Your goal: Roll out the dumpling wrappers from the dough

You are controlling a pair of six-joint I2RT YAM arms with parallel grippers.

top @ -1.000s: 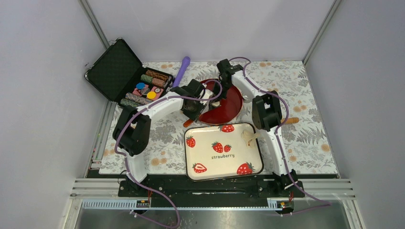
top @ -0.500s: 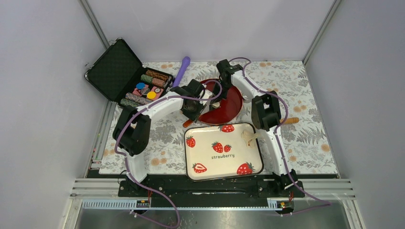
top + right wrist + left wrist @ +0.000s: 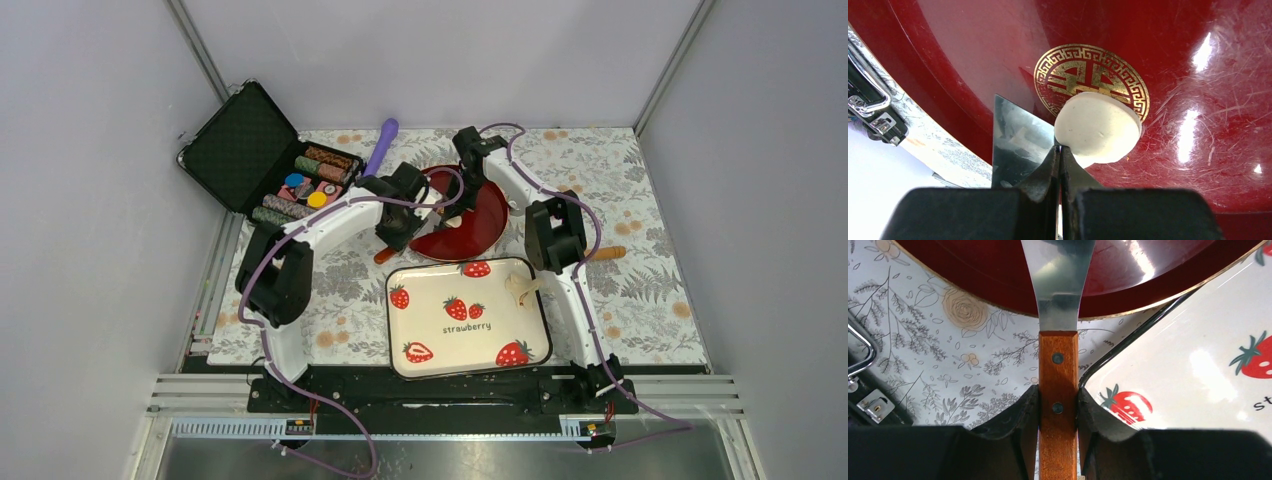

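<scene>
Over the red plate [image 3: 1198,75], the right gripper [image 3: 1060,150] pinches the rim of the round wrapper [image 3: 1098,127] beside the scraper [image 3: 1058,285] clamped in the left gripper [image 3: 1058,397]; the blade should draw away slowly, the wrapper left on the plate, to avoid tearing the soft disc.

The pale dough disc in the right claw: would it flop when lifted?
Probably not much: the dough disc, pinched only at its edge by the right gripper, holds its round shape. It looks thick and soft, so the grip may dent it.
</scene>
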